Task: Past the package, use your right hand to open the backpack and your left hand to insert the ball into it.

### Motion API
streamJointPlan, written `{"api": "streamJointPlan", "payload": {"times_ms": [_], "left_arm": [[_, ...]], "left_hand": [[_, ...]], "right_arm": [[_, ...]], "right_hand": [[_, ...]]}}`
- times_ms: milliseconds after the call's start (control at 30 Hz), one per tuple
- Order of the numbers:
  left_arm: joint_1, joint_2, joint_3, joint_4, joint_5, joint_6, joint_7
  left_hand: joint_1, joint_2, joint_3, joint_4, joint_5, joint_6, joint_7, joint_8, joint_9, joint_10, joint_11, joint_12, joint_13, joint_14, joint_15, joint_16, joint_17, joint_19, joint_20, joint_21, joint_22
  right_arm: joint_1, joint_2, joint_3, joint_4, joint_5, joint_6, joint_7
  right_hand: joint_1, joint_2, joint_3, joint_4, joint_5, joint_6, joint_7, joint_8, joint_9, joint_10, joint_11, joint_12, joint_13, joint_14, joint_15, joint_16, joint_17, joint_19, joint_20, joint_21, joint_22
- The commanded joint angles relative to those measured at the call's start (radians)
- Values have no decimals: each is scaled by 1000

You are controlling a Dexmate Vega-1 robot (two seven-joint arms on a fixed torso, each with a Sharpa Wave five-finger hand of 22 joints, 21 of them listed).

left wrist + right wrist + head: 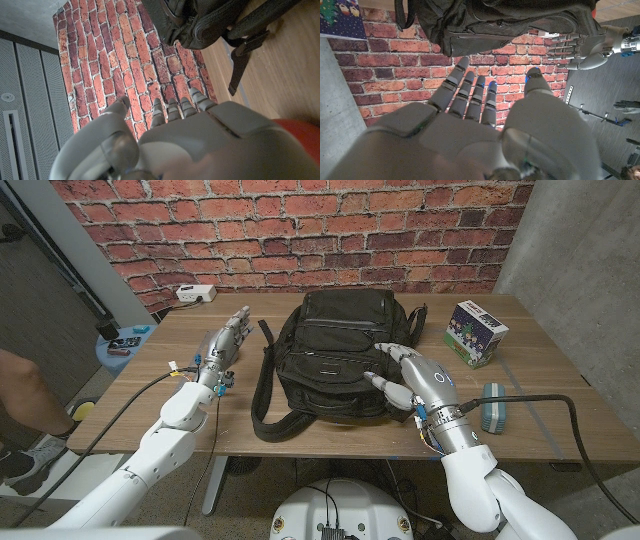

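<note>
My right hand (pixel 420 378) rests fingers apart on the black backpack (pixel 335 355); my left hand (pixel 225 340), fingers straight and empty, waits left of it above the desk (pixel 560 380).

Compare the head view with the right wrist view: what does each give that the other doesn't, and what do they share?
Head view: a white power strip at the table's far edge, a blue-grey item beside the right arm, a person's leg. Right wrist view: the right hand from behind, fingers spread and empty. Both: the black backpack, the left hand, the brick wall.
</note>
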Motion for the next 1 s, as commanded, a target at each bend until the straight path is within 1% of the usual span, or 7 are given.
{"api": "streamJointPlan", "payload": {"times_ms": [33, 100, 167, 367, 500, 800, 1000], "left_arm": [[-14, -10, 7, 25, -2, -18, -18], [-17, -10, 9, 27, 0, -18, -18], [-19, -11, 9, 32, -1, -21, -21], [-27, -13, 12, 39, 0, -25, -26], [-30, -10, 15, 36, 0, -19, -29], [-40, -7, 17, 33, 4, -16, -31], [-41, -4, 21, 23, 9, -7, -26]], "left_hand": [[-1, -5, 5, -3, -2, 10, 3, 1, 5, 6, 1, -1, 2, 2, 4, -2, 3, 12, 0, -4, 2], [-1, -5, 5, -3, -2, 10, 3, 1, 5, 6, 1, -1, 2, 2, 4, -2, 3, 12, 0, -4, 2], [-2, -5, 6, -4, -2, 11, 4, 1, 5, 7, 2, 0, 2, 2, 4, -2, 3, 12, 0, -4, 2], [-2, -4, 7, -4, -2, 11, 3, 2, 5, 8, 1, 0, 2, 3, 5, -2, 3, 14, 2, -4, 2], [-3, -5, 8, -5, -3, 13, 4, 2, 5, 11, 2, 1, 2, 4, 5, -1, 3, 14, 2, -4, 2], [-6, -5, 9, -5, -3, 14, 4, 2, 6, 12, 2, 1, 2, 5, 5, -1, 3, 16, 3, -5, 2], [-8, -5, 10, -6, -3, 15, 4, 3, 6, 14, 4, 2, 2, 6, 5, -1, 3, 18, 3, -5, 2]], "right_arm": [[21, 8, -55, 59, -152, 9, -35], [27, 12, -63, 69, -184, 2, -36], [29, 15, -67, 78, -203, 3, -43], [23, 24, -71, 98, -233, 0, -62], [23, 19, -73, 112, -249, 7, -74], [25, 26, -78, 151, -282, 1, -117], [31, 12, -72, 172, -289, 5, -126]], "right_hand": [[24, -2, 5, -3, 1, 28, -7, 10, 3, 29, -10, 10, 3, 12, -86, 4, -1, 10, -25, 6, 3], [38, -8, 6, -4, 2, 47, -19, 15, 3, 46, -27, 15, 3, 15, -92, 4, -1, 15, -27, 4, 3], [45, -10, 6, -2, 3, 60, -27, 18, 2, 53, -34, 16, 3, 17, -94, 4, 0, 18, -29, 4, 3], [54, -14, 7, -2, 4, 72, -37, 20, 2, 63, -41, 18, 3, 16, -101, 3, 1, 19, -31, 1, 3], [71, -31, 5, -7, 7, 71, -45, 17, 2, 67, -48, 15, 2, 5, -102, -5, -2, 14, -33, -4, 3], [98, -49, 12, 0, 20, 114, -91, 27, -1, 103, -100, 16, -2, 3, -109, -12, 2, 6, -30, -12, 4], [98, -51, 12, 4, 23, 117, -97, 26, -2, 104, -106, 12, -3, 0, -112, -14, 4, -7, -29, -17, 4]]}}
